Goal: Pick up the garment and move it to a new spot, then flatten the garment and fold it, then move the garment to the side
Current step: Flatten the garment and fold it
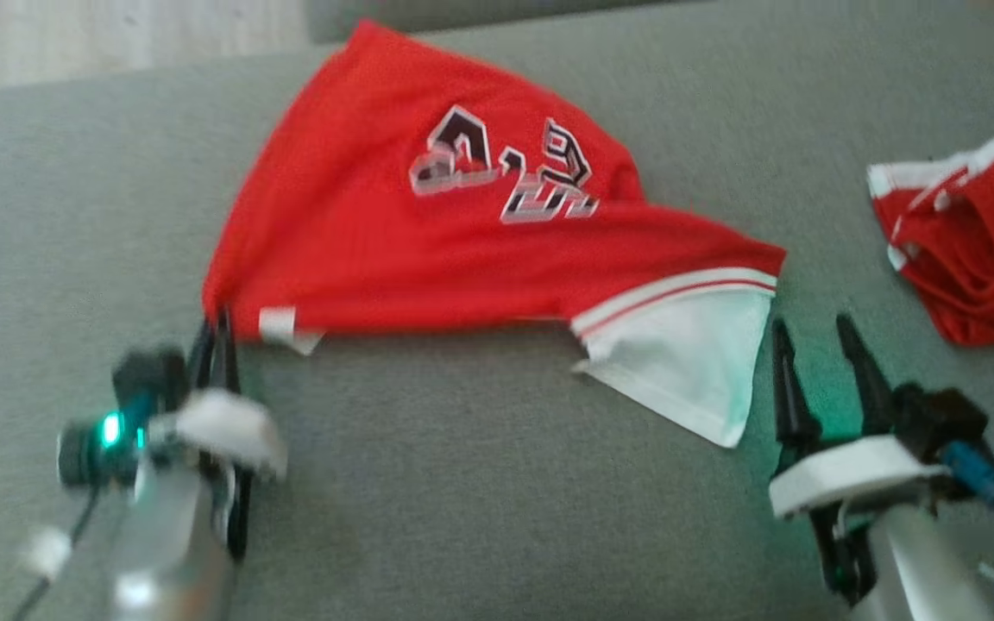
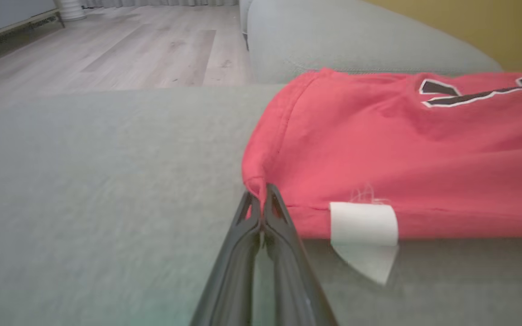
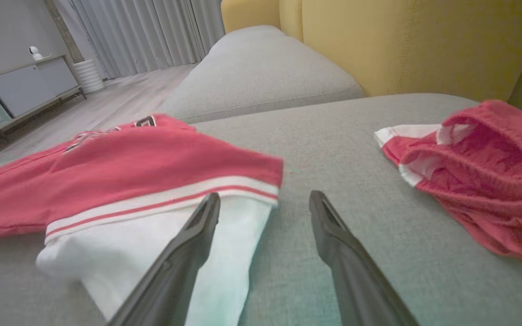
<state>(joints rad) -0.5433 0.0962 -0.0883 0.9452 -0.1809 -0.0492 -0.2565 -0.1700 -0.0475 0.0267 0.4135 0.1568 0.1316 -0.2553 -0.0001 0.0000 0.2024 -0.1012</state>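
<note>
Garment [image 1: 428, 233]: red jersey, laid across grey cushion [image 1: 462, 483]. Its near-left corner is clamped between the closed fingers of the left gripper [image 2: 261, 192]. Right gripper [image 1: 810, 326]: fingers apart, placed just beside the white trim, apparently untouching.

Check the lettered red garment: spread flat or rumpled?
Rumpled: the lettered red garment lies creased on the grey cushion, a corner pinched in the shut left gripper.

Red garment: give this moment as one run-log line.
phase: grasp | left gripper: shut on red garment corner | right gripper: open beside its white end | state: creased, unfolded, on grey cushion
</note>
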